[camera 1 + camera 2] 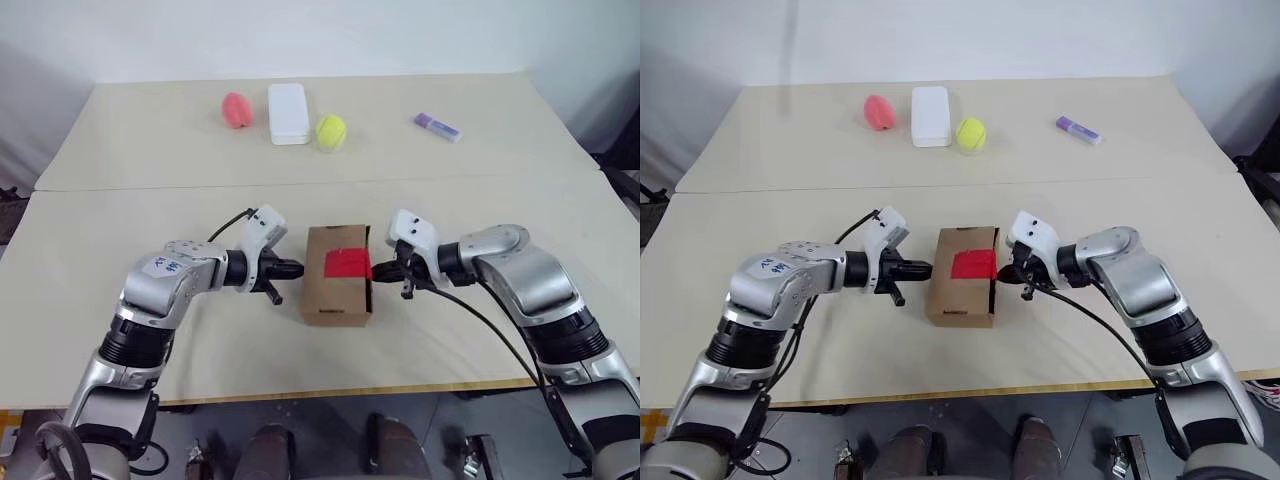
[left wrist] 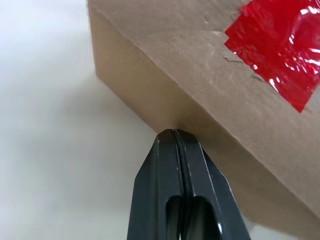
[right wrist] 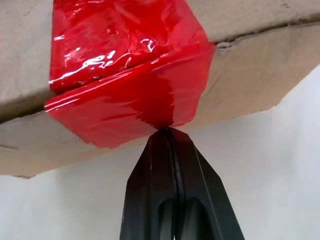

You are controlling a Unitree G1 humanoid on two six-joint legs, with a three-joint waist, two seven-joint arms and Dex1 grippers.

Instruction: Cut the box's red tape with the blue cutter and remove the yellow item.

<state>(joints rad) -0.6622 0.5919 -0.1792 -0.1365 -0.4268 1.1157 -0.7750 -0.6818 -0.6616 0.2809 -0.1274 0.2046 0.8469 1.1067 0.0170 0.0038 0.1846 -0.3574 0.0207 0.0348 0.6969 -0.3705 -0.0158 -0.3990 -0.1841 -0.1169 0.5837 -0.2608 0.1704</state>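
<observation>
Cardboard is met from both sides: the box [image 1: 337, 274] lies near the front edge of the table [image 1: 120, 300], and it is pressed at 9 o'clock by the left gripper [image 2: 173, 133] and at 3 o'clock by the right gripper [image 3: 165, 131]. Both sets of fingers are clenched on nothing, their tips set against the carton. The red tape [image 1: 347, 263] is seen uncut across the flap seam on the top and folded down the 3 o'clock wall, where the right gripper's tip touches it.

The blue cutter cannot be made out, so the cut is judged not yet begun. With 2 closed tips squeezing a light carton, the walls could be dented, or the box could be skated or turned on the smooth top if one push is stronger. A tip dragged over the tape could crease it rather than part it. The yellow item is presumably inside the box.

Well beyond, toward 12 o'clock, a pink egg-shaped object [image 1: 236, 109], a white case [image 1: 288, 113] and a tennis ball [image 1: 331, 131] are lined up; a purple marker [image 1: 438, 126] lies at 1 o'clock, easily mistaken for the cutter.
</observation>
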